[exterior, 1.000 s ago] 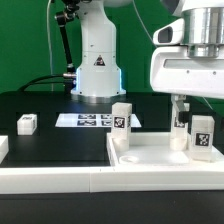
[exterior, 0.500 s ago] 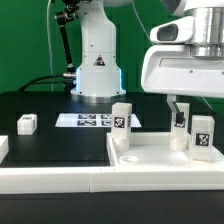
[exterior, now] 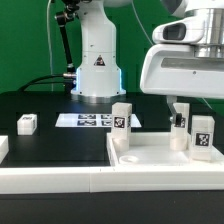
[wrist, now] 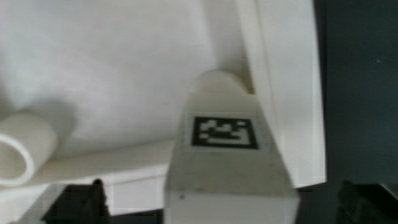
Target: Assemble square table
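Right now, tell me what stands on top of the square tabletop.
On the tabletop three tagged legs stand upright: one leg at its far corner, two more at the open gripper, which covers whatever is behind it.

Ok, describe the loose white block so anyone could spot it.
From the robot's white base at the back, look down to the black table on the exterior view's left. The small white block lies there alone, left of the marker board. Unlike the legs standing on the white tabletop, it sits low and apart.
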